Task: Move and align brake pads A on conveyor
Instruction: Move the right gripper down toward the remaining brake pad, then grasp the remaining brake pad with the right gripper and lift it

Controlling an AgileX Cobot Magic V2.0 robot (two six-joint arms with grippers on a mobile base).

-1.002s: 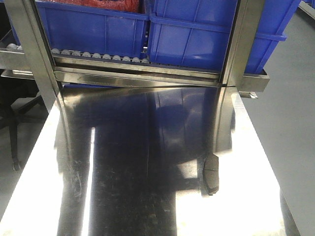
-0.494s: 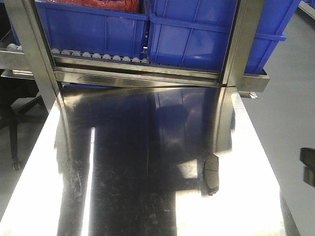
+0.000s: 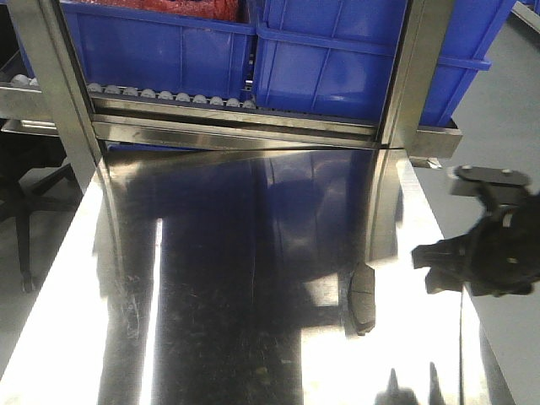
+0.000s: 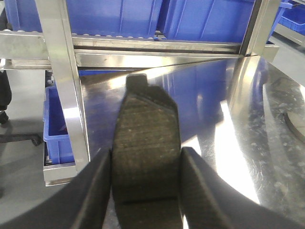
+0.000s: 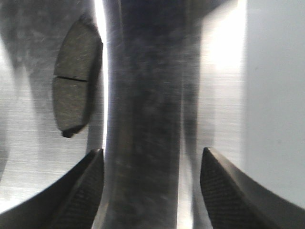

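One grey brake pad (image 3: 363, 299) with a thin cross groove lies on the shiny steel table (image 3: 211, 337), right of centre. It also shows in the right wrist view (image 5: 76, 98), up and left of the jaws. My right gripper (image 3: 429, 268) is open and empty, hovering just right of that pad; in its own view (image 5: 150, 160) only bare steel lies between the fingers. My left gripper (image 4: 145, 164) is shut on a second brake pad (image 4: 145, 129), which sticks out forward between the fingers. The left gripper is outside the front view. The steel table is the conveyor.
A roller rack with blue bins (image 3: 337, 59) stands across the far end of the table, on steel uprights (image 3: 418, 76). In the left wrist view, a steel post (image 4: 62, 81) and a small blue bin (image 4: 59, 133) stand to the left. Grey floor (image 3: 506, 169) lies beyond the table's right edge.
My right gripper has come into the front view from the right edge and moved left and up, ending close to the pad on the table. The pad has not moved.
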